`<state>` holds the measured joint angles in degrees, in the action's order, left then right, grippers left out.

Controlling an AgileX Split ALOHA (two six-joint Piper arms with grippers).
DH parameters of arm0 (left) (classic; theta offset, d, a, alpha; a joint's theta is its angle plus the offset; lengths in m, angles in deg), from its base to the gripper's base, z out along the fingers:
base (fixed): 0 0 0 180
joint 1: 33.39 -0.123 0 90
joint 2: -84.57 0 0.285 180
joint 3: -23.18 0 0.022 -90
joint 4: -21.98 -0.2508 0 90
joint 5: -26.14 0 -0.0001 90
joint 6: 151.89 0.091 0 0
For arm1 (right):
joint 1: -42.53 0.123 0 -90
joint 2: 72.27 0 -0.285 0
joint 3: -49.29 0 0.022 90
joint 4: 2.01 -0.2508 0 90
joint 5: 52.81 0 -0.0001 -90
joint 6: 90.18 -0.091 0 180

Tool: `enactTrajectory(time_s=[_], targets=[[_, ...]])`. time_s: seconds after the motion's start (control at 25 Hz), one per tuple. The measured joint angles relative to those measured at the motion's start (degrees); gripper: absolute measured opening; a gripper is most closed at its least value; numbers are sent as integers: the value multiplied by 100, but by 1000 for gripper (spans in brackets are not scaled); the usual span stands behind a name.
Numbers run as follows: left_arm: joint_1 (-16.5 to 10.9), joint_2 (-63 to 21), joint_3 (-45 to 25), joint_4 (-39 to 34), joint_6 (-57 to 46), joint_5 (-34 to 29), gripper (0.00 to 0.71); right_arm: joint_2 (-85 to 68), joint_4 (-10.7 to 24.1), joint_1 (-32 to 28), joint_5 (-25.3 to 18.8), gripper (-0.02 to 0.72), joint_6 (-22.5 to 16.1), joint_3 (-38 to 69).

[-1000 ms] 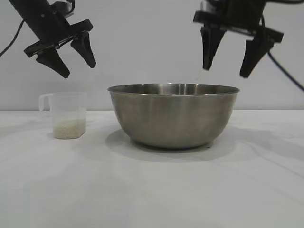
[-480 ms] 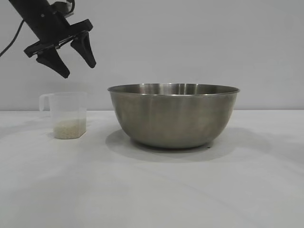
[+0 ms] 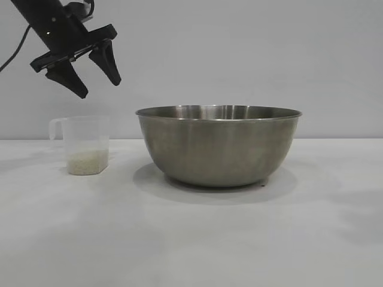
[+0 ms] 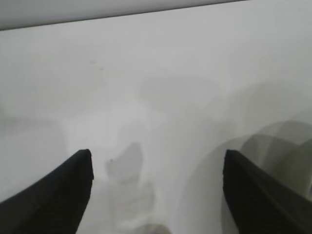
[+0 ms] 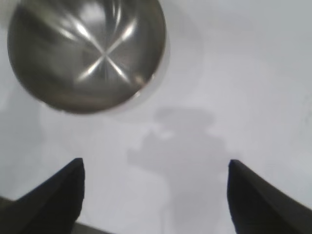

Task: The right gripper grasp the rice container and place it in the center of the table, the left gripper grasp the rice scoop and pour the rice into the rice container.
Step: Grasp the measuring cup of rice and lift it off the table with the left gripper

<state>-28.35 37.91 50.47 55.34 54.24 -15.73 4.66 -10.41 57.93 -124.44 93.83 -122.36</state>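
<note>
The rice container (image 3: 219, 145), a wide steel bowl, stands upright on the white bench (image 3: 191, 239) about midway across it in the exterior view, and nothing can be seen inside it from that side. From the right wrist view the rice container (image 5: 87, 52) shows a bare, shiny inner surface with no grains that can be made out. The right claw (image 5: 155, 195) hangs high above the bench, well apart from the rice container, its fingers spread wide and holding nothing.

To the left of the rice container, near but not touching, stands the rice scoop (image 3: 85, 145), upright, its loop handle turned away from the rice container. A shallow layer of rice (image 3: 87, 161) lies in its bottom.

Above the rice scoop, and well apart from it, hangs the left claw (image 3: 99, 87), tilted downward toward the rice container's side, fingers (image 3: 106, 61) parted wide and empty. The left wrist view shows only bare bench between its fingertips.
</note>
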Motion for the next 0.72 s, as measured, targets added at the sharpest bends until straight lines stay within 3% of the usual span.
enactTrajectory(time_s=[0.36,0.72], targets=[[0,0,0,0,0,0,550,-2385,337,0,16,514,-159,2195],[0,0,0,0,0,0,550,-4686,486,0,622,514,-168,3392]])
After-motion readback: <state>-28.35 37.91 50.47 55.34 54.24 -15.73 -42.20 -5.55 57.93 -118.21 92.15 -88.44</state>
